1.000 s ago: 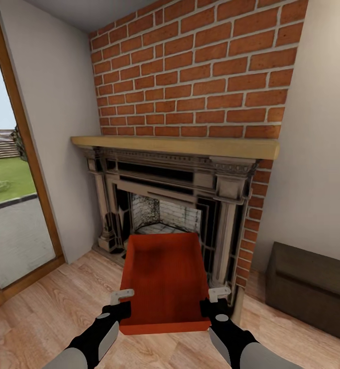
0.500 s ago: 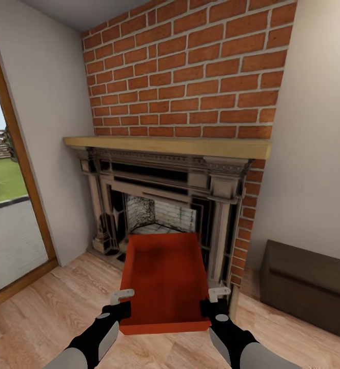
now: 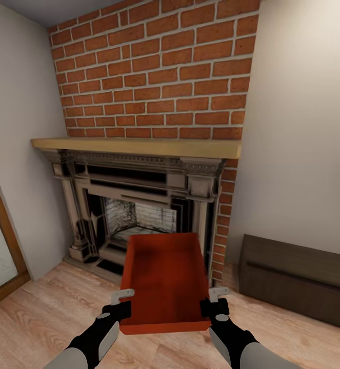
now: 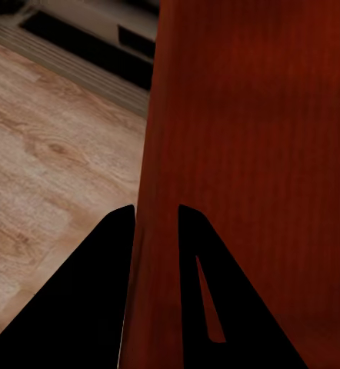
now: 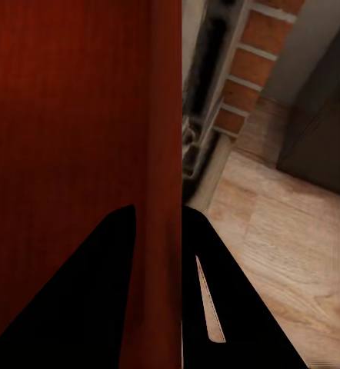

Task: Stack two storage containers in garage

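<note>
I hold one orange-red storage container (image 3: 164,279) level in front of me, above the living room's wood floor. My left gripper (image 3: 122,302) is shut on its left wall near the close corner. My right gripper (image 3: 217,300) is shut on the right wall. In the left wrist view the thin red container wall (image 4: 231,154) runs between the dark fingers of the left gripper (image 4: 156,211). The right wrist view shows the container wall (image 5: 70,115) clamped the same way in the right gripper (image 5: 158,209). The container is empty inside. The garage is out of view.
A red-brick fireplace (image 3: 154,77) with a wooden mantel (image 3: 139,147) and dark ornate surround stands just beyond the container. A long dark low cabinet (image 3: 298,279) sits against the right wall. A wood door frame (image 3: 0,246) edges the left. Light plank floor (image 3: 41,312) lies around me.
The whole view has swung to the right: the fireplace and glass door slid left and more of the cabinet shows. The container and both grippers keep their place in the view.
</note>
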Controlling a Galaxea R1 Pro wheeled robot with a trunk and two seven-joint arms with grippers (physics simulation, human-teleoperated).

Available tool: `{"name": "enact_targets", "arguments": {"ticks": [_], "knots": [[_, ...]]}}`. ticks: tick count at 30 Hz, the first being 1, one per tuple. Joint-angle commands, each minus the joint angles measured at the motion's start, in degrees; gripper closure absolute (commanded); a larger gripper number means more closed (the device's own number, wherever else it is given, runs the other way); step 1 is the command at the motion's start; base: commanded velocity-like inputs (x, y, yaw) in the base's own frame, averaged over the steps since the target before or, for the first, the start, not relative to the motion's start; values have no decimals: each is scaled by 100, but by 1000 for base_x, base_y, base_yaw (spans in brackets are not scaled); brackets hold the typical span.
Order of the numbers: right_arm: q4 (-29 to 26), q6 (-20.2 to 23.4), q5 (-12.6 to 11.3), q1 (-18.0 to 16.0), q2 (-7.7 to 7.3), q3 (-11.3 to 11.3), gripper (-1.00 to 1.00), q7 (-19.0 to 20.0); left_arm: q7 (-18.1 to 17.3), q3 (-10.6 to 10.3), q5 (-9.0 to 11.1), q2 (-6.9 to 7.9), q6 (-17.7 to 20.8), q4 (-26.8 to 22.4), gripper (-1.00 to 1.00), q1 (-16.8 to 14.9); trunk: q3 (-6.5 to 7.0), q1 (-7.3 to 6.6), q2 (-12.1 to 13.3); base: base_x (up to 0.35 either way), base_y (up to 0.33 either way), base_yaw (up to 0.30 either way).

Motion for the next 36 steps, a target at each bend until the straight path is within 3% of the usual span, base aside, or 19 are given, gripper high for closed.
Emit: {"name": "enact_targets", "arguments": {"ticks": [1,5,36], "knots": [[-16,-39,48,-10,3,-105,100,-49,74,-60,74,0,32,3,100,4,-4,0,-4,0,0,-270],[-16,-38,50,-10,3,-101,100,-49,74,-68,74,-5,32,3,100,4,7,0,-4,0,0,-259],[-16,-38,52,-10,3,-96,100,-49,71,-80,65,-6,32,3,100,4,567,-681,1239,0,0,-12]]}}
